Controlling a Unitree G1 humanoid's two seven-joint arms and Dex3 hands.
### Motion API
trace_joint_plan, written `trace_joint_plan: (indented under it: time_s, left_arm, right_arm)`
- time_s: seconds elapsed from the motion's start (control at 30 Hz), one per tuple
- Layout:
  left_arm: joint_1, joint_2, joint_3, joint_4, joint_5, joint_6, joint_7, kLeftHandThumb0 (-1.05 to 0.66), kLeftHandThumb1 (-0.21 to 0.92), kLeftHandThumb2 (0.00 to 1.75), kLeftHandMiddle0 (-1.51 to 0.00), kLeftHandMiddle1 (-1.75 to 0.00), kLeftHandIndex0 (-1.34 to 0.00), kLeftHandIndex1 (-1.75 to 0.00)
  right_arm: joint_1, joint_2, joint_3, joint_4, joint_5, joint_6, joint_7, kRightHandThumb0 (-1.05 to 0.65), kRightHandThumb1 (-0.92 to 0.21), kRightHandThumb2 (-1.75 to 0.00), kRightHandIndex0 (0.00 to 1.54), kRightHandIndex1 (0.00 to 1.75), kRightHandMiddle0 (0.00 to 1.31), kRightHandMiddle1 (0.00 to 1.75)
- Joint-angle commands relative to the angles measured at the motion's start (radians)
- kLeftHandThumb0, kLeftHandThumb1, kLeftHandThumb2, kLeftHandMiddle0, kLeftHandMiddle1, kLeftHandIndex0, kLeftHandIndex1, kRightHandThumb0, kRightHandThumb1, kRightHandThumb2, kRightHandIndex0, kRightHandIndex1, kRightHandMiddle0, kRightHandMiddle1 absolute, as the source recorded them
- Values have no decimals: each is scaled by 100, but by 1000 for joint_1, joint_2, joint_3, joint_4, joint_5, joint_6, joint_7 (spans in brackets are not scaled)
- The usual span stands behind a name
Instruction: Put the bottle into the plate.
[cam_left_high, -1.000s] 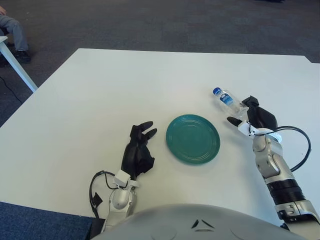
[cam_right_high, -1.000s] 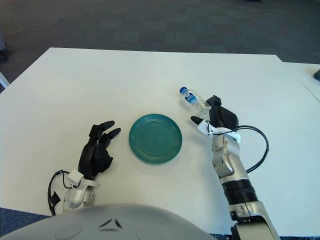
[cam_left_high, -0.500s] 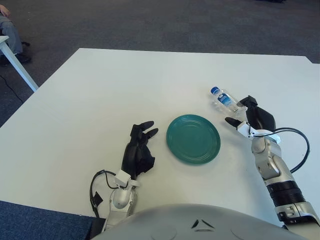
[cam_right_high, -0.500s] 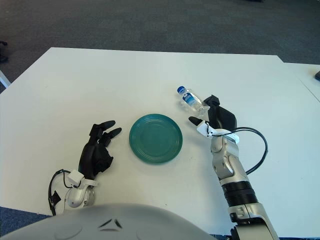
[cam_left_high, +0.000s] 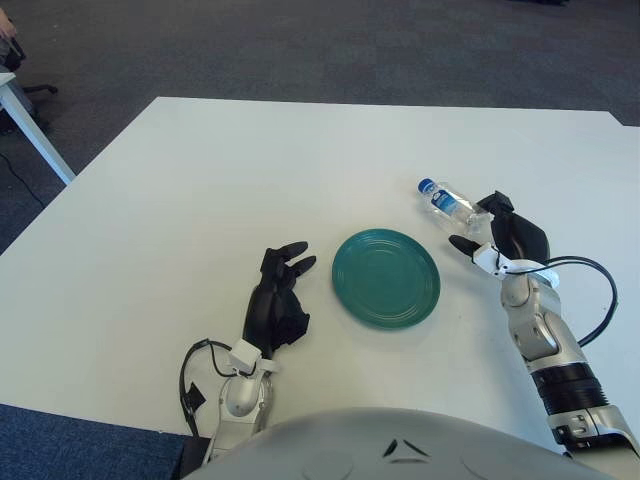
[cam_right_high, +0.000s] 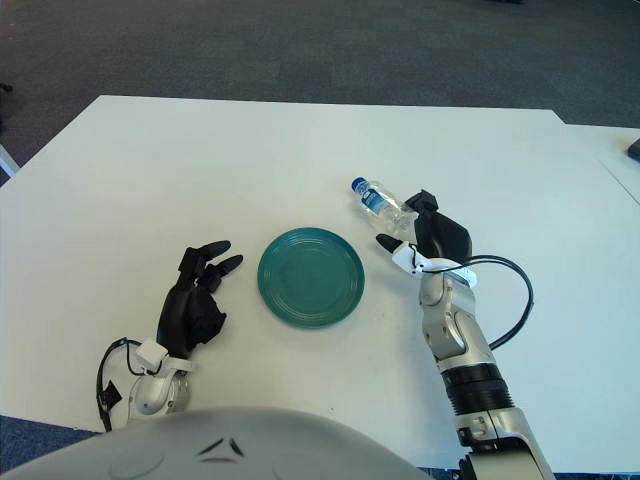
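A small clear water bottle (cam_left_high: 445, 202) with a blue cap and blue label lies tilted at the right of the white table (cam_left_high: 200, 190), its cap pointing up-left. My right hand (cam_left_high: 474, 221) is curled round the bottle's base, the thumb sticking out below toward the plate. The round teal plate (cam_left_high: 386, 277) sits empty in the middle, a short way left of and below the bottle. My left hand (cam_left_high: 281, 288) shows left of the plate, fingers relaxed and holding nothing.
A black cable (cam_left_high: 598, 300) loops off my right wrist. Dark carpet surrounds the table on the far and left sides. A white table leg (cam_left_high: 38, 140) stands at the far left. The table reaches well past my right arm.
My right hand has shifted slightly left, and the bottle has moved with it, its cap going a little to the left. The left hand has stayed put.
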Motion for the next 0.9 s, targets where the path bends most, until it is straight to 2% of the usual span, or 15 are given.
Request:
trace_joint_plan:
  time_s: [0.0, 0.33, 0.4, 0.5, 0.63, 0.87]
  left_arm:
    - [4, 9, 9, 32, -1, 18, -2, -79, 92, 110, -40, -72, -15, -120]
    - [6, 11, 17, 18, 20, 80, 10, -77, 92, 110, -40, -72, -15, -120]
    - [8, 3, 23, 1, 30, 135, 27, -77, 92, 110, -40, -72, -15, -120]
    - [8, -3, 29, -9, 34, 169, 39, -77, 92, 108, -40, -73, -16, -120]
    - [14, -17, 31, -55, 53, 272, 69, -77, 92, 107, -39, -73, -14, -119]
    - [14, -22, 36, -78, 13, 320, 59, -77, 92, 104, -41, -74, -14, -120]
  right_arm:
    - [5, 4, -5, -31, -5, 13, 1, -47, -77, -78, 110, 175, 92, 175]
    - [34, 9, -3, -170, -32, 51, 22, -47, -77, -78, 111, 175, 93, 175]
    - [52, 10, 0, -231, -45, 59, 29, -47, -77, -78, 111, 175, 93, 175]
    - [66, 13, 2, -277, -54, 69, 40, -47, -77, -78, 111, 175, 93, 175]
    - [89, 11, -9, -350, -57, 72, 68, -47, -77, -78, 114, 175, 96, 175]
    - [105, 18, -12, -420, -73, 80, 85, -47, -76, -79, 121, 175, 101, 175]
